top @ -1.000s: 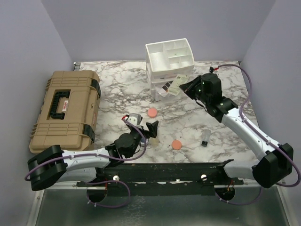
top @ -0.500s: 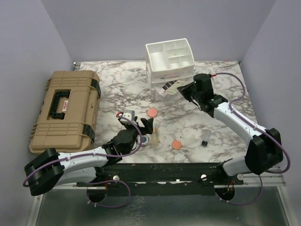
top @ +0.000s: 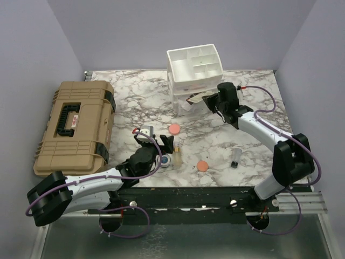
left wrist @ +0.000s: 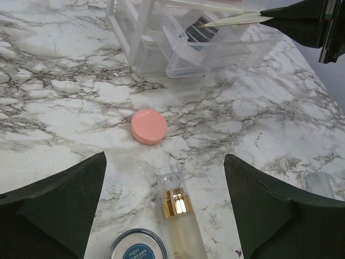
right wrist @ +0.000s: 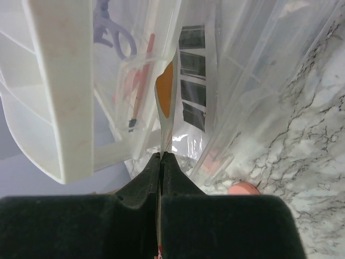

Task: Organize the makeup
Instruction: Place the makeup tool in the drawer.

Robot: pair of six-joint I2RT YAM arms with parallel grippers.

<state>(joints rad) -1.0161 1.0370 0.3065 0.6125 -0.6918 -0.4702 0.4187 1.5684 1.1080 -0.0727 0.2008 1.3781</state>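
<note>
**Sachet Poised at Organizer's Open Drawer**

The right end effector (right wrist: 161, 159), its jaws pressed together on the lower edge of a thin cream sachet with an orange patch (right wrist: 165, 97), holds the packet edge-on at the mouth of the clear pull-out drawer (left wrist: 215, 51). The drawer belongs to the white compartmented plastic organizer (top: 178, 55), and a black strip palette (right wrist: 193, 94) lies inside it.

In front of the organizer, toward the arms, the left end effector (left wrist: 164, 199) hangs with its jaws wide apart, gripping nothing. Below it a small amber glass bottle with a gold collar (left wrist: 178, 221) lies on its side on the white marble desk (top: 140, 102), with a round blue-lidded compact (left wrist: 136, 249) just beside it. A pink round puff (left wrist: 149, 126) sits between the bottle and the organizer.

The sachet looks weightless, limp and likely slick-skinned. An edge pinch seems enough, though the packet may droop or slide. The bottle appears hard, smooth and apt to roll, so a grip across its body below the collar looks safest. The low compact offers only its rim. A large tan hard case (top: 73, 127) lies well left of the organizer.
</note>
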